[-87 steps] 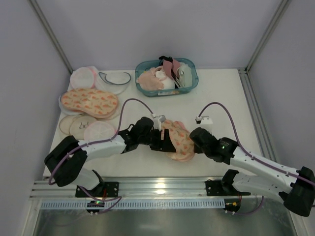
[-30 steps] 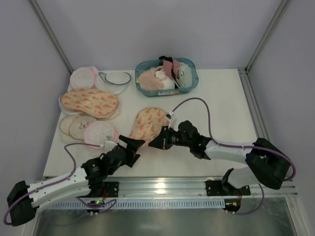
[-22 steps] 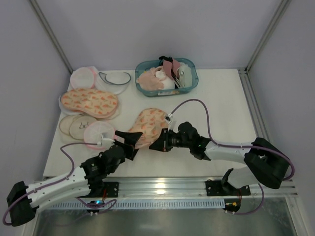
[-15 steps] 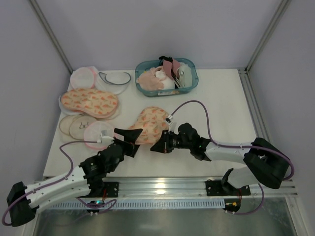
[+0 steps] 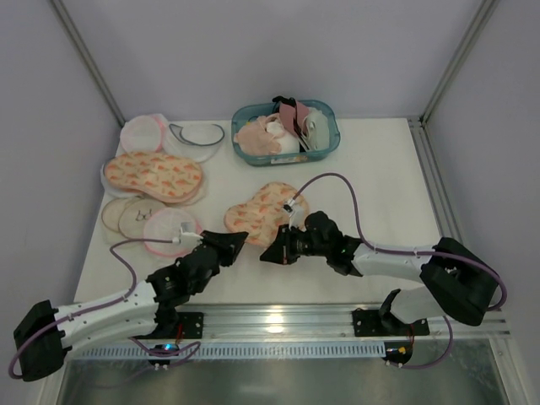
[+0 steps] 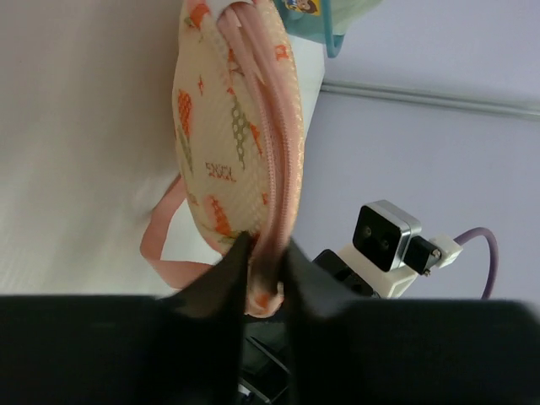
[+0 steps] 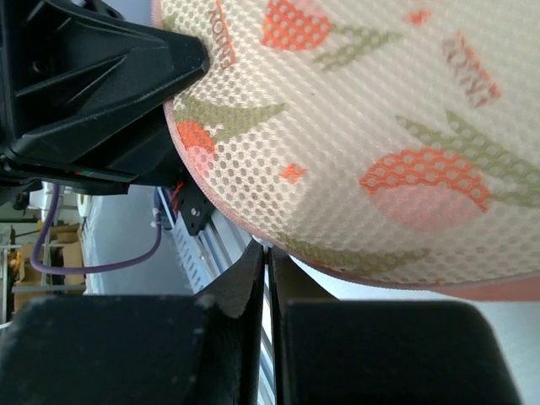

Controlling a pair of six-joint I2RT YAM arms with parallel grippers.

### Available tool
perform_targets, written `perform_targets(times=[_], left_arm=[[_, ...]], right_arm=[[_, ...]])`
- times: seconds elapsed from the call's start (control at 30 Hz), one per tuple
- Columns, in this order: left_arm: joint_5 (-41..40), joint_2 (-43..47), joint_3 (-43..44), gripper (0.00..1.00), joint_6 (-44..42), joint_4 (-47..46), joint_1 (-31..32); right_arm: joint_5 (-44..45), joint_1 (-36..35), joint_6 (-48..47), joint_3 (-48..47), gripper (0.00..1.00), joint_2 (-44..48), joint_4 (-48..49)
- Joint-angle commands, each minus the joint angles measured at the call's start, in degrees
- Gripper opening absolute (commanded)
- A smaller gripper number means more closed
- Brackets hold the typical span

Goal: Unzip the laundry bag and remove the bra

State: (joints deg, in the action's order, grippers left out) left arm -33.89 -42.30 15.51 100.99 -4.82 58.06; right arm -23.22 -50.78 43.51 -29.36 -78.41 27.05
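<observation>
Peach laundry bag [image 6: 228, 126] edge seemingly in left pincer [image 6: 263, 246]; contents hidden.

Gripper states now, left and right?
Left gripper: closed on the pink edge of the laundry bag.
Right gripper: closed; whether it pinches anything cannot be told.

left gripper [image 5: 235, 239], right gripper [image 5: 269, 252] at laundry bag [image 5: 268, 208]

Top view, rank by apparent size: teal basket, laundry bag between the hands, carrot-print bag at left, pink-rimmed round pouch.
1. teal basket
2-3. carrot-print bag and laundry bag: look alike. The laundry bag is partly hidden, so unranked.
4. pink-rimmed round pouch
</observation>
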Motion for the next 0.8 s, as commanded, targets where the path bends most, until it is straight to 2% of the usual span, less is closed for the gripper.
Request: perform_targets(times=[0.0, 0.07, 0.23, 0.27, 0.33, 0.43, 0.6, 0.77], left_arm=[[-2.5, 1.6, 0.22, 0.11, -2.02, -3.71, 0.12], [-3.37, 2.49, 0.4, 0.0, -2.29, -1.44, 0.12], [-4.17, 5.38, 0.93, 0.0, -3.69, 2.7, 0.03], [-4.17, 5.83, 0.93, 0.0, -3.96, 4.1, 0.03], [-3.91, 7.14, 1.45, 0.0, -5.01, 6.3, 0.03], [-2.85, 8.29, 2.42, 0.0, -7.55, 10.96, 0.03], [0.66, 10.66, 4.09, 0.0, -11.69, 16.41, -0.06], [1.55, 15.58, 3.83, 0.0, -17.21, 20.45, -0.23]], right_arm=[[1.86, -0.19, -4.38, -2.54, 0.04, 2.3, -6.11], [3.44, -0.19, -5.62, -3.59, 0.04, 2.82, -10.5], [8.36, -0.19, -9.31, -7.19, 0.04, 3.97, -23.42], [12.46, -0.19, -9.75, -9.02, 0.04, 4.06, -30.32], [16.7, -0.19, -10.63, -10.27, 0.04, 4.4, -37.47], [25.83, -0.19, -11.16, -10.98, 0.04, 4.76, -43.02], [33.66, 0.68, -11.16, -11.24, 0.04, 1.6, -46.38], [36.14, 3.23, -11.43, -11.41, 0.04, -1.92, -45.85]])
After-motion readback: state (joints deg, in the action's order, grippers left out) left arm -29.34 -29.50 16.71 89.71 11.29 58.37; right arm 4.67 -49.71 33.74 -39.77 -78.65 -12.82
